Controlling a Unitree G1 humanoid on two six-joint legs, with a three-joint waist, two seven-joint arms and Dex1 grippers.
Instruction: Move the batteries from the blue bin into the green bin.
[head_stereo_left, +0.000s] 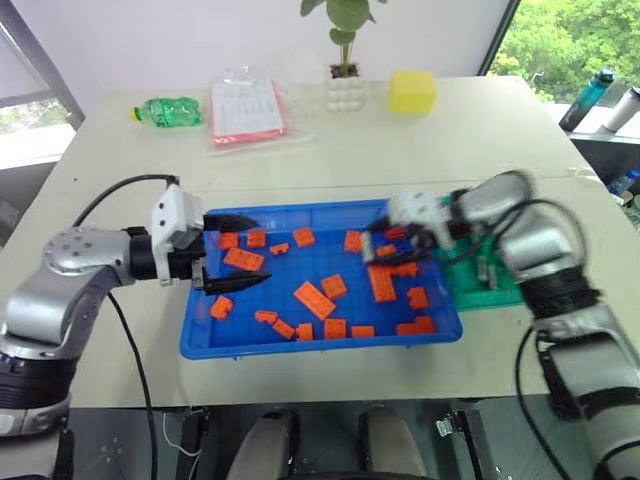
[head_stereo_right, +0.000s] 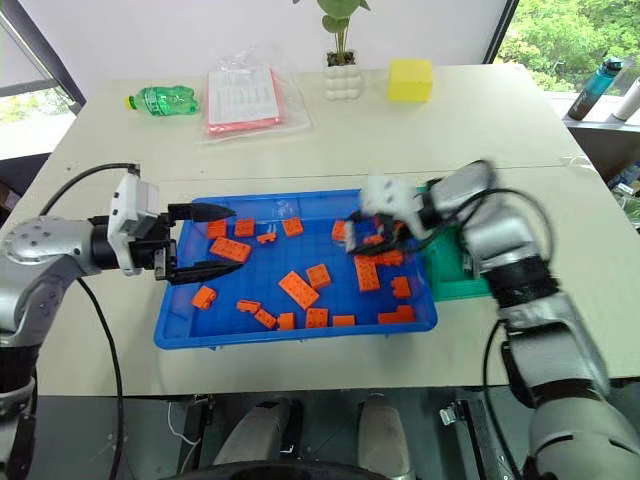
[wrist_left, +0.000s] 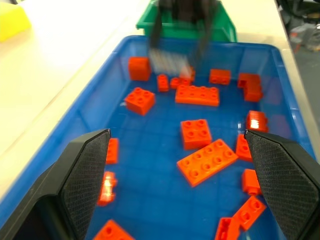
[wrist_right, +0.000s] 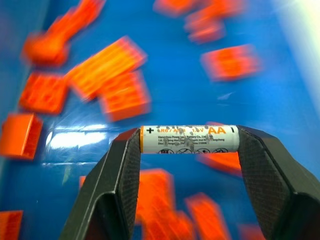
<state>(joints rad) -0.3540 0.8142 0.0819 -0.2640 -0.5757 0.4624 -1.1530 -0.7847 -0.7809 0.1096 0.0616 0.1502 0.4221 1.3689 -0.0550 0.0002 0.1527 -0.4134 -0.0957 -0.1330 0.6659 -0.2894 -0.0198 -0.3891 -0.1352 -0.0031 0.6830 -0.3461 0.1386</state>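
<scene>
Battery: one white battery (wrist_right: 189, 139) is pinched end to end in the right gripper (wrist_right: 189, 145), up over the blue bin (head_stereo_left: 200, 335).
Done: I cannot tell if any batteries lie in the green bin (head_stereo_left: 495, 292) yet.
Left: I think this battery must go across to the green bin, just beside the blue one.
Blue bin: lots of orange bricks (head_stereo_left: 314, 300); no other battery shows.
Left gripper (head_stereo_left: 232, 250): wide open, holding nothing, over the blue bin's edge.
Table (head_stereo_left: 330, 150): pale, with a green bottle (head_stereo_left: 170, 111), a yellow block (head_stereo_left: 412, 91), a plant pot (head_stereo_left: 345, 92).
Room: windows, green trees outside.
</scene>
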